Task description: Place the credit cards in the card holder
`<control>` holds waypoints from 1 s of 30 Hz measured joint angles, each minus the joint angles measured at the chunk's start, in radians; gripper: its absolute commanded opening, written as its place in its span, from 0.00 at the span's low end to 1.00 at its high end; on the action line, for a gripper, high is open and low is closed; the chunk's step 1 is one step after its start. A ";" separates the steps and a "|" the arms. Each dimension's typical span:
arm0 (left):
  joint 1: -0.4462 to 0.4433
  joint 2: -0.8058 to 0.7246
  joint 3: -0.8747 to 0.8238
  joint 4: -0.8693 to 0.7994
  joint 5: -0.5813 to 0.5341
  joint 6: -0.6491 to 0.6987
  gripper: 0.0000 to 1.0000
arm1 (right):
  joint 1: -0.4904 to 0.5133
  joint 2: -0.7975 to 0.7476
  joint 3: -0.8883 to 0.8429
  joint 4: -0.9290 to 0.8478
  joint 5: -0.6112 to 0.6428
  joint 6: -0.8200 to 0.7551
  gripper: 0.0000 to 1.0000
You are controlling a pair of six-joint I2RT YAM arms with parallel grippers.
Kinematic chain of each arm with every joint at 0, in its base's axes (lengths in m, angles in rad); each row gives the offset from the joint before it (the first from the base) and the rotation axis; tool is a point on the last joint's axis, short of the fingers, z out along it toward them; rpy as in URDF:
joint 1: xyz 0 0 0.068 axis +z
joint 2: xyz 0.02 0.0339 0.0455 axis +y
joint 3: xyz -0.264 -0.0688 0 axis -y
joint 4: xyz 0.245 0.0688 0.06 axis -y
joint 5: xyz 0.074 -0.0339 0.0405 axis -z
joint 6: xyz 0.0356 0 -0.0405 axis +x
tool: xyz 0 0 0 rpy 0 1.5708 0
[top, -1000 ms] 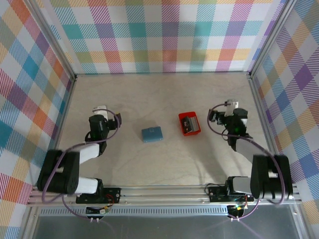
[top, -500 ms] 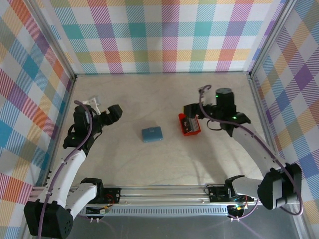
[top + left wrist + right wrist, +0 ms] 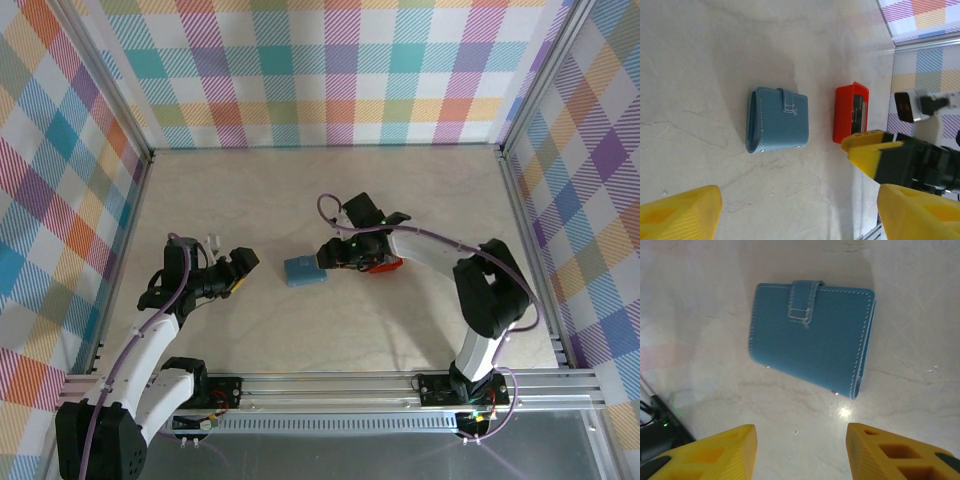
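The card holder (image 3: 812, 335) (closed, clasp up) lay ahead of my right gripper (image 3: 801, 440), jaws apart. My left gripper (image 3: 797, 212), also apart, faced it.

The right arm (image 3: 440, 244) has been swung in from the right side of the pale table (image 3: 250, 200), across the small red plastic tray (image 3: 390, 266). The right gripper (image 3: 325, 260) has thus been brought just beside the right edge of the blue-teal stitched folding card holder (image 3: 304, 271). The left arm (image 3: 150, 335) has been drawn back slightly and its gripper turned toward the holder. The left gripper (image 3: 243, 268) has been carried nearer the holder's left side, with a gap left between them.
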State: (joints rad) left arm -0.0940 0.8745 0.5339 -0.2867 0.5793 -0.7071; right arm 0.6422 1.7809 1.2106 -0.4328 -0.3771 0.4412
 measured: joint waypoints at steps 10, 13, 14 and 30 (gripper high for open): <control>0.000 0.037 -0.008 0.000 0.007 0.000 0.80 | 0.003 0.143 0.081 -0.015 0.045 -0.004 0.48; -0.002 0.047 -0.014 0.001 0.007 0.000 0.80 | 0.003 0.166 0.094 -0.014 0.045 -0.004 0.46; -0.002 0.047 -0.017 0.000 0.007 0.000 0.80 | 0.003 0.172 0.096 -0.013 0.045 -0.004 0.46; -0.002 0.053 -0.034 0.010 0.006 -0.004 0.78 | 0.003 0.239 0.109 0.020 -0.013 0.014 0.25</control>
State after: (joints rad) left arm -0.0959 0.9279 0.4995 -0.2771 0.5858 -0.7109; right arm 0.6456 2.0197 1.3193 -0.4126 -0.3901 0.4557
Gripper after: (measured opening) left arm 0.785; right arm 0.292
